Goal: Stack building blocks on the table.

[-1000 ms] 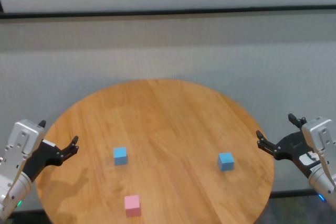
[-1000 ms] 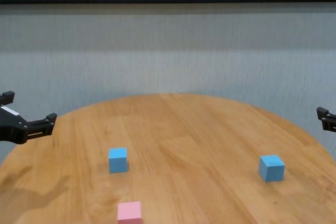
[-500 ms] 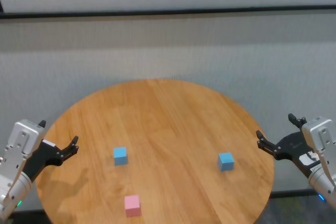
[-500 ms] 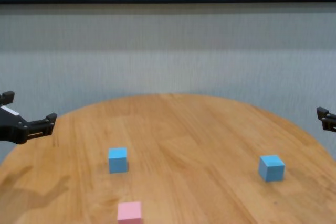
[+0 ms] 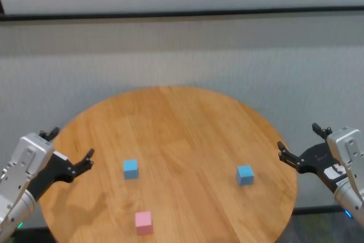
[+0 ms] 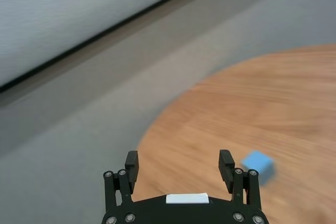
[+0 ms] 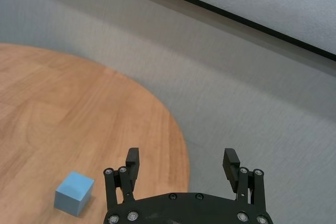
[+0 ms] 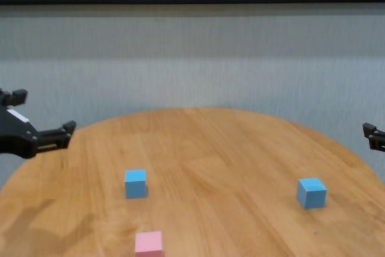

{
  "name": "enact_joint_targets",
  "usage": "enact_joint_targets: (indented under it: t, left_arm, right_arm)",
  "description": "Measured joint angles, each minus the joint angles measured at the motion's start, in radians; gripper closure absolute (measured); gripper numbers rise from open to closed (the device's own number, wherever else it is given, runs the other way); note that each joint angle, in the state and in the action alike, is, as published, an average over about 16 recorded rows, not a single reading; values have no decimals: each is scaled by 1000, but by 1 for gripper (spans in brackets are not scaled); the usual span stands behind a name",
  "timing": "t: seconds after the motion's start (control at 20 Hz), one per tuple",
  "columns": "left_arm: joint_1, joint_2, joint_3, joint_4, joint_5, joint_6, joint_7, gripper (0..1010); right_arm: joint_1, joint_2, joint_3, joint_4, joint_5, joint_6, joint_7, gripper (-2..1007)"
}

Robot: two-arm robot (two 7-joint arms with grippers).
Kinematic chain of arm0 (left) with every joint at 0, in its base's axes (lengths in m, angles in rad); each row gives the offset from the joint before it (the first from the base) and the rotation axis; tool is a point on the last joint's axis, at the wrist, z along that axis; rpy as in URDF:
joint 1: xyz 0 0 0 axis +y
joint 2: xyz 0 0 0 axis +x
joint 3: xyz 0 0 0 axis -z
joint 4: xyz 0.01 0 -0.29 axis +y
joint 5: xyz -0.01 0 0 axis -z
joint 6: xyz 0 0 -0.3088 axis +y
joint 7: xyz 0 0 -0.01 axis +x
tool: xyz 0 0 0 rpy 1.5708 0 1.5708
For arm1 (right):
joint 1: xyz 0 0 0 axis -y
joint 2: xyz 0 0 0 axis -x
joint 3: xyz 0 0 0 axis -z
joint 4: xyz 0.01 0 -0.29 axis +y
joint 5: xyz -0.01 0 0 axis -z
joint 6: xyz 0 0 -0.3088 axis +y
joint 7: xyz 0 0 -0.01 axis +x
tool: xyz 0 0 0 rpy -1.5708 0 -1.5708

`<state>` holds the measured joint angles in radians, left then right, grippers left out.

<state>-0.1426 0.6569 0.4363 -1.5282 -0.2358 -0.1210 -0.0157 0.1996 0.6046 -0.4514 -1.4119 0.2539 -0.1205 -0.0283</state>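
Fingers of the left gripper (image 5: 71, 147) and right gripper (image 5: 303, 142) are gaping wide, holding nothing, at opposite table (image 5: 187, 118) edges; three cubes are sitting apart: two blue blocks (image 5: 130, 168) (image 5: 245, 174), one pink block (image 5: 143, 222).

On the round wooden tabletop (image 5: 187, 118), one light blue cube (image 5: 130, 168) lies left, another light blue cube (image 5: 245, 174) right, the pale pink cube (image 5: 143, 222) nearest, all apart.

round wood table (image 5: 187, 118) carries three separate cubes (image 5: 130, 168).
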Motion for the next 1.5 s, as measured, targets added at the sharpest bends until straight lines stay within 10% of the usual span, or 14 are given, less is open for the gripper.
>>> enact_joint_targets:
  t: [0.85,1.5]
  left_arm:
    - [128,147,-78,-197,-175,-2,-281,8]
    - [77,126,-13,-152,-213,-21,-528,8]
  right_arm:
    - [0,0,0,0,0,0,0,0]
    - [0,0,0,0,0,0,0,1]
